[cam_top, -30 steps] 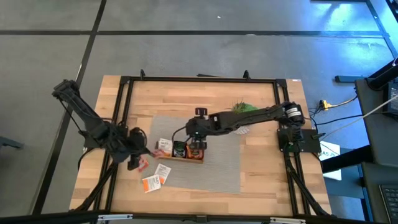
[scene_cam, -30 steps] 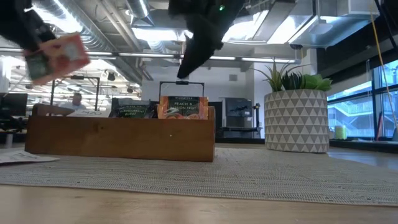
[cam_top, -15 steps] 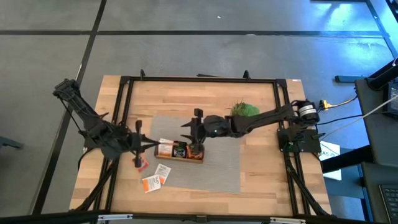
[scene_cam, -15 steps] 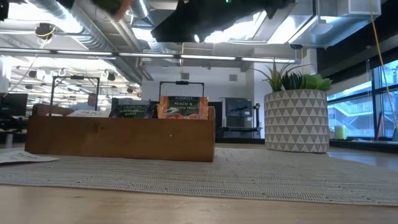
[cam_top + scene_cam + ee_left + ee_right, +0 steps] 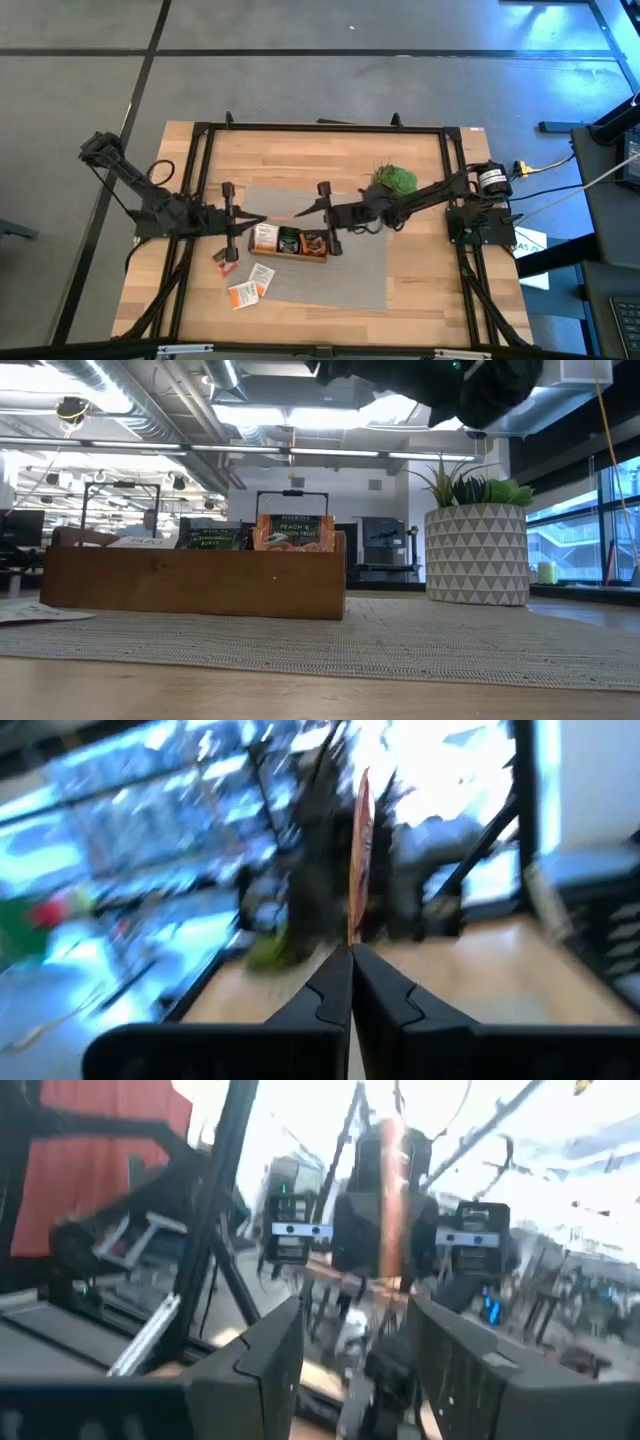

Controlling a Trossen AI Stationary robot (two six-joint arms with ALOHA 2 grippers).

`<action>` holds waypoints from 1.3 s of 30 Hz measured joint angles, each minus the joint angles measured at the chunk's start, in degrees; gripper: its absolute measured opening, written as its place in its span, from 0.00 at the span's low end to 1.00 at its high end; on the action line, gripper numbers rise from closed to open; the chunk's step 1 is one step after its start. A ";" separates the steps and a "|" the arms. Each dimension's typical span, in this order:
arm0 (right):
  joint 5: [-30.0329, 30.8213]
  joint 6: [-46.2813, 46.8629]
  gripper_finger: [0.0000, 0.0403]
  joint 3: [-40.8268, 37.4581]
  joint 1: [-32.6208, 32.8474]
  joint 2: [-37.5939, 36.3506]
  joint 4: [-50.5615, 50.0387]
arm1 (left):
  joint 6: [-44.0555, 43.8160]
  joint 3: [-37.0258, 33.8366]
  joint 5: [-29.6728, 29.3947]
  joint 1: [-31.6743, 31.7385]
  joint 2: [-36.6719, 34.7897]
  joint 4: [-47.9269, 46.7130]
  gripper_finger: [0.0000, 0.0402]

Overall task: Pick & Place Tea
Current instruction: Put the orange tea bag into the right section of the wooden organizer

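Note:
My left gripper (image 5: 258,221) hangs level over the left end of the wooden tray (image 5: 290,246), shut on a red-orange tea sachet (image 5: 358,850). My right gripper (image 5: 298,213) faces it from the right, open, with nothing between its fingers (image 5: 272,1348). Its wrist view shows the held sachet (image 5: 390,1190) edge-on, farther off. More tea sachets stand upright in the tray (image 5: 190,580), one of them orange (image 5: 293,532) and one dark (image 5: 205,538). A red sachet (image 5: 224,258) lies flat on the table left of the mat, and white-and-orange ones lie flat at the mat's left edge. My left gripper pinches the sachet by one edge (image 5: 352,938) between its two fingertips. The fingers lie level and point toward the table's right. The sachet sticks out beyond the fingertips, seen edge-on, lifted clear of tray and table.
A potted plant (image 5: 392,178) in a white patterned pot (image 5: 478,555) stands behind the right arm. A grey mat (image 5: 350,275) lies under the tray. A black frame (image 5: 200,130) runs round the tabletop.
My left gripper has risen from near the loose sachets and tipped from pointing down to level, swinging toward the tray with the sachet still in it. My right gripper has tipped up from pointing down into the tray to about level and now faces the left gripper.

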 joint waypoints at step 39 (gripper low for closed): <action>-0.21 -6.00 0.36 21.28 1.33 8.43 3.85 | 12.29 -2.35 36.67 14.17 0.95 24.86 0.00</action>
